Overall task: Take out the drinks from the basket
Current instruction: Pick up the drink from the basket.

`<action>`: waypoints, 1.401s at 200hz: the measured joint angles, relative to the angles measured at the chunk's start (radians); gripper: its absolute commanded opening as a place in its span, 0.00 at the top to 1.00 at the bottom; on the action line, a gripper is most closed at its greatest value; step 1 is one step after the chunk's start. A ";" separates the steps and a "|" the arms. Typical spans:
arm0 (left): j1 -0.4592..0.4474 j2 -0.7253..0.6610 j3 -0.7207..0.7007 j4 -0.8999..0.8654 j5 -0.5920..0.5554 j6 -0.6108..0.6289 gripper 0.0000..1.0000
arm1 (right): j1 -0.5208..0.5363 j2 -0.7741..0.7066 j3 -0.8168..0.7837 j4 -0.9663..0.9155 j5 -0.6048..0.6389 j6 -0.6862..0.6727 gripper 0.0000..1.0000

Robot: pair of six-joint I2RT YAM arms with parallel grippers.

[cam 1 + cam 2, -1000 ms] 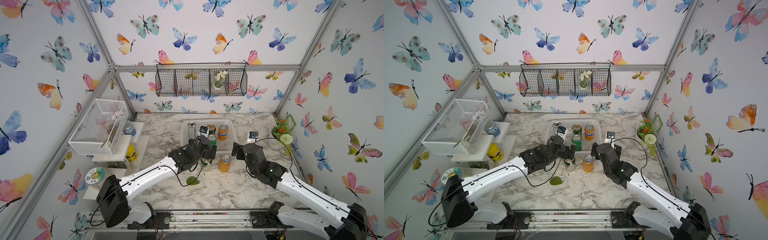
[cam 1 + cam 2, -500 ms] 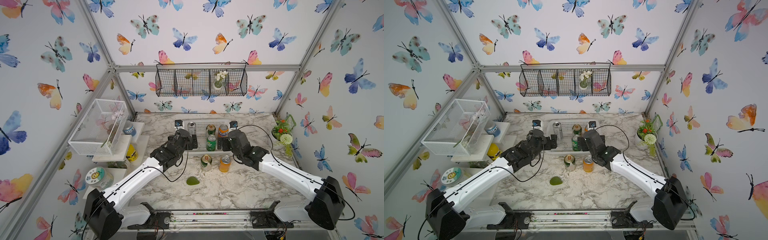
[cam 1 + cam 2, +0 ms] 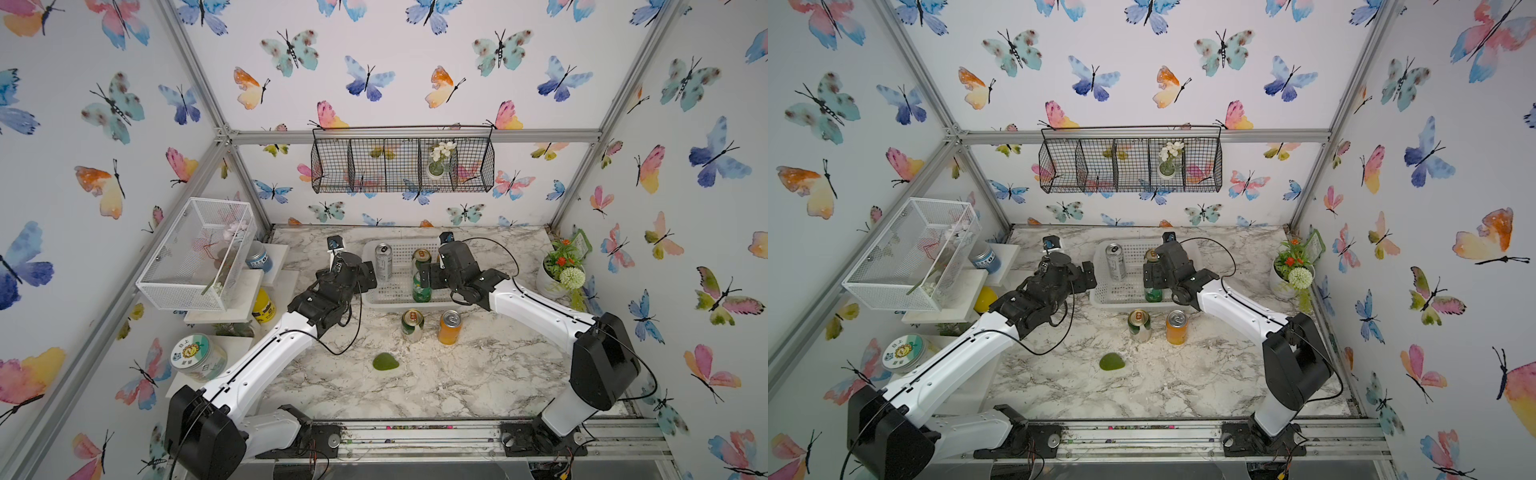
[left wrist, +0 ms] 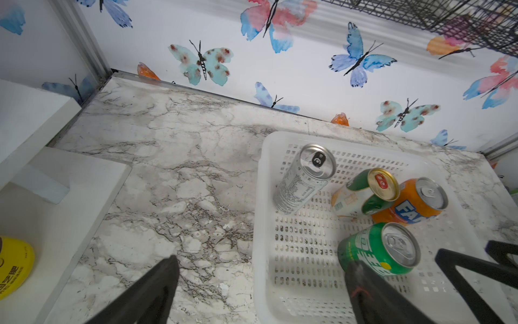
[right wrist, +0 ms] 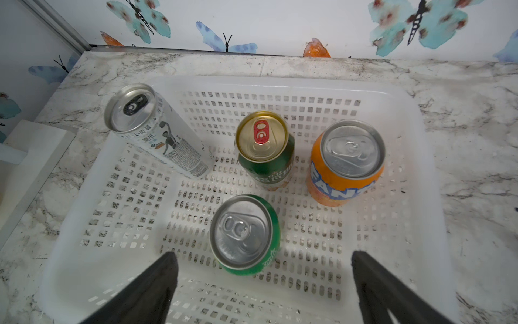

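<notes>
**Both hands at the basket.** The white lattice basket sits on the marble bench. The right hand is released, its fingers spread wide above the basket floor and grasping nothing. The bright green can stands upright just ahead of the gap between those fingers, untouched. Farther ahead of this hand stand the gold-topped can and the Fanta can. The tall silver can stands off toward the left hand. That hand is likewise released and empty, held over the basket's side wall with the silver can ahead of it. Outside the basket, behind both hands on the bench, a second gold-topped can and a second orange can stand just beside each other.
</notes>
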 measured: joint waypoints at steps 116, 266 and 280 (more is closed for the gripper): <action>0.001 0.000 -0.021 0.006 0.045 -0.002 0.01 | -0.010 0.178 0.096 -0.031 -0.068 -0.013 0.01; 0.001 0.012 -0.021 0.007 0.055 -0.009 0.01 | -0.010 0.261 0.105 -0.021 -0.087 -0.020 0.09; 0.001 0.012 -0.021 0.007 0.056 -0.009 0.01 | -0.010 0.262 0.105 -0.021 -0.094 -0.020 0.11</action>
